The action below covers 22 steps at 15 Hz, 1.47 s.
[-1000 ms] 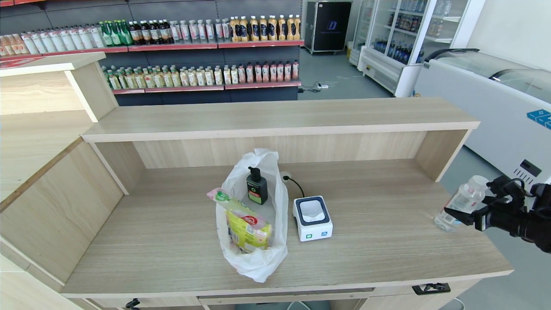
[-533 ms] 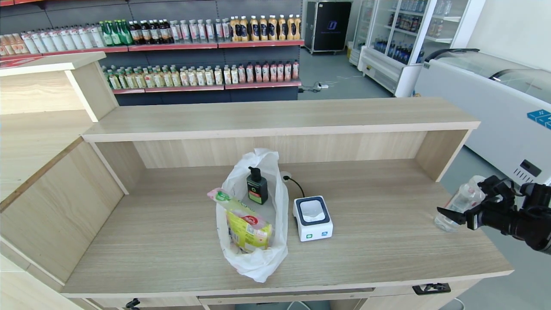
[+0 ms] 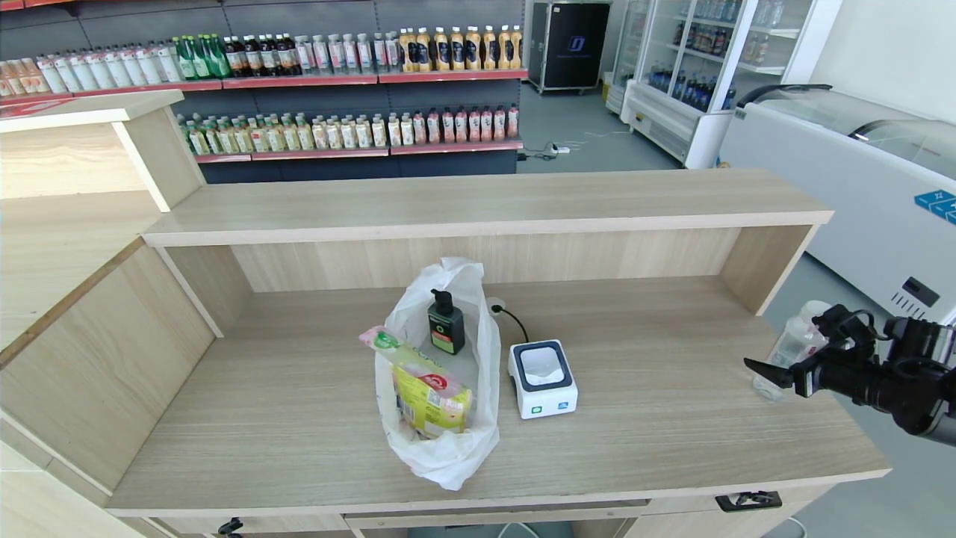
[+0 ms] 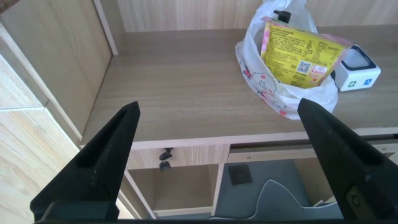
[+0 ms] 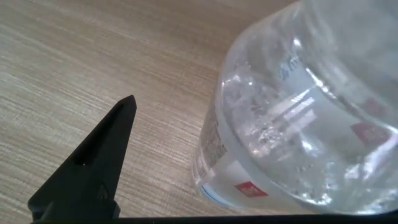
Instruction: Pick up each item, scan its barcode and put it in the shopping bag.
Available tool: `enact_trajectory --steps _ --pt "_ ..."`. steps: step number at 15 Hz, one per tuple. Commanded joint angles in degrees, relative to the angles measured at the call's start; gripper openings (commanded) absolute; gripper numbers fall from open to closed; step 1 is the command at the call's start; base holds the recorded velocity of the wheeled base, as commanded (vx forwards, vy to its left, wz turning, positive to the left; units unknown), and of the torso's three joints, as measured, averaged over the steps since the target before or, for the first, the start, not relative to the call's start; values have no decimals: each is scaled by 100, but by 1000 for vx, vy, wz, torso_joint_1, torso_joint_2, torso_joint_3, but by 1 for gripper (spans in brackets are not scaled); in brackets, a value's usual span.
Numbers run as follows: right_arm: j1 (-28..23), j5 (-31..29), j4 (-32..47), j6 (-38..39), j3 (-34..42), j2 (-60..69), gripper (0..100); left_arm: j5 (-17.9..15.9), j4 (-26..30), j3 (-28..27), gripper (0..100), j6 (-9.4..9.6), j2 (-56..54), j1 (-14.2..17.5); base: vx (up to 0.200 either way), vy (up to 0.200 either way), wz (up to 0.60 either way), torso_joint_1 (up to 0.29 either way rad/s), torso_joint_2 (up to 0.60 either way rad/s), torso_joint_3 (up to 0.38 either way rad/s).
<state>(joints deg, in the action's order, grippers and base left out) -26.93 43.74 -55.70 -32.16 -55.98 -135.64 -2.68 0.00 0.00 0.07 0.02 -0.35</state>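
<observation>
A clear plastic bottle (image 3: 790, 350) with a white cap stands slightly tilted at the counter's right edge. My right gripper (image 3: 798, 345) is open around it, one finger on each side. In the right wrist view the bottle (image 5: 298, 118) is close up, and one of the black fingers (image 5: 93, 168) stands apart from it. The white shopping bag (image 3: 441, 448) lies mid-counter, holding a yellow-green packet (image 3: 429, 392) and a dark pump bottle (image 3: 446, 325). The white scanner (image 3: 542, 377) sits just right of the bag. My left gripper (image 4: 217, 155) is open above the level of the counter.
The wooden counter (image 3: 672, 426) has a raised back shelf (image 3: 485, 205) and side walls. A black cable (image 3: 514, 321) runs behind the scanner. Bare counter lies between the scanner and the bottle. Drawer handles (image 3: 747, 499) sit under the front edge.
My right gripper has slid left along the counter edge, further around the bottle. The bottle now stands a little more upright.
</observation>
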Motion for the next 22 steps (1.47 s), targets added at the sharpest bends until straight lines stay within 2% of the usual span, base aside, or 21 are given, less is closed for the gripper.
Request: enact_trajectory --steps 1,2,3,14,16,17,19,22 --pt "21 3 -2 -1 -1 -23 100 -4 0 0 100 1 6 0 0 0 0 0 0 0" --pt "21 3 -2 -1 -10 -23 100 -4 0 0 100 1 6 0 0 0 0 0 0 0" --pt "21 12 -46 8 -18 -32 0 -4 0 0 100 1 6 0 0 0 0 0 0 0" --pt "12 -23 -55 -1 -18 117 0 -4 0 0 100 1 6 0 0 0 0 0 0 0" --pt "21 21 94 254 157 434 0 -4 0 0 100 1 6 0 0 0 0 0 0 0" --pt "65 47 244 623 316 750 0 5 0 0 100 1 6 0 0 0 0 0 0 0" --pt "197 284 674 1221 395 1365 0 -4 0 0 100 1 6 0 0 0 0 0 0 0" --pt "276 1726 1791 1476 439 2622 0 -4 0 0 100 1 6 0 0 0 0 0 0 0"
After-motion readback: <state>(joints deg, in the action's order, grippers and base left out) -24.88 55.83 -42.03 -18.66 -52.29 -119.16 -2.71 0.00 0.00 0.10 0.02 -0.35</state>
